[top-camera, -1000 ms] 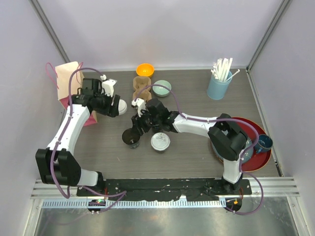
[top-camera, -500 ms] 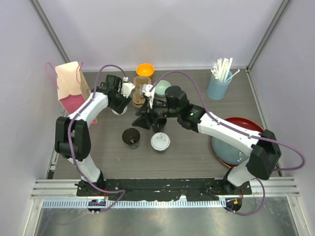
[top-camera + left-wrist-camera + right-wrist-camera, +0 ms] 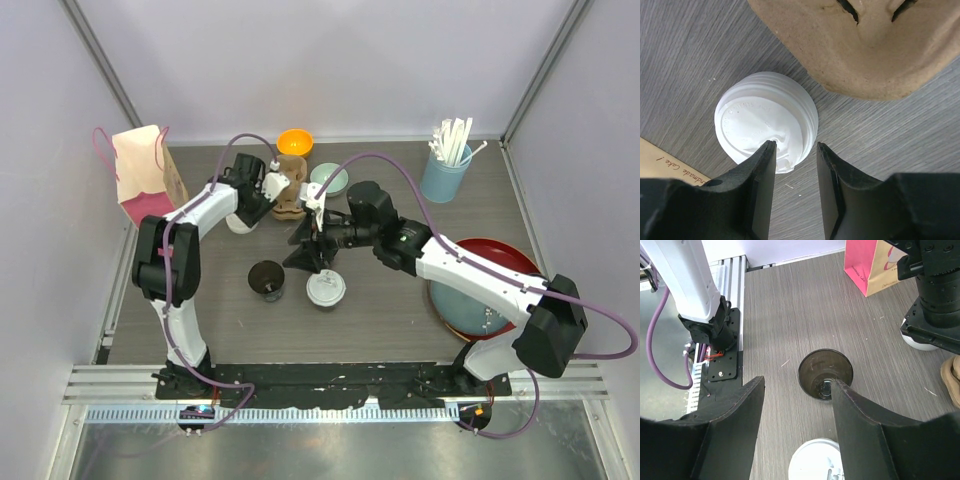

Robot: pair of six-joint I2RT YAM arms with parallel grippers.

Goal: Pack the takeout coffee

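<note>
Tabletop: grey-brown laminate, matt, with a fine straight wood grain.
Open cup: small round dark see-through plastic cup with no lid, upright on the tabletop near the middle. The inside is dark and glossy, with a bright glint at the bottom.
White lid: round plastic, a stepped dome with raised lettering and a dent by the sip hole. It sits just beside the cardboard carrier. From above, whatever is under it is hidden.
Second lid: the same white round plastic, just right of the open cup. I cannot tell whether a cup stands under it.
Cardboard carrier: tan moulded pulp, rough and fibrous, with rounded wells and cut slits.
Paper bag: pink and tan, upright at the far left, with thin pink cord handles.
Left arm: stretched far forward and bent in toward the middle, wrist pointing down at a tilt.
Left tool: two black fingers stand apart with a narrow gap and grip nothing. It hangs over the near rim of the white lid. One finger overlaps the lid and the other sits just off its edge. Whether they touch, I cannot tell.
Right arm: reaches leftward across the middle, wrist tilted down.
Right tool: fingers spread wide, empty. The open cup shows in the gap between them, its rim partly behind one finger. From overhead the tool stands apart from that cup, with the second lid just nearer.
</note>
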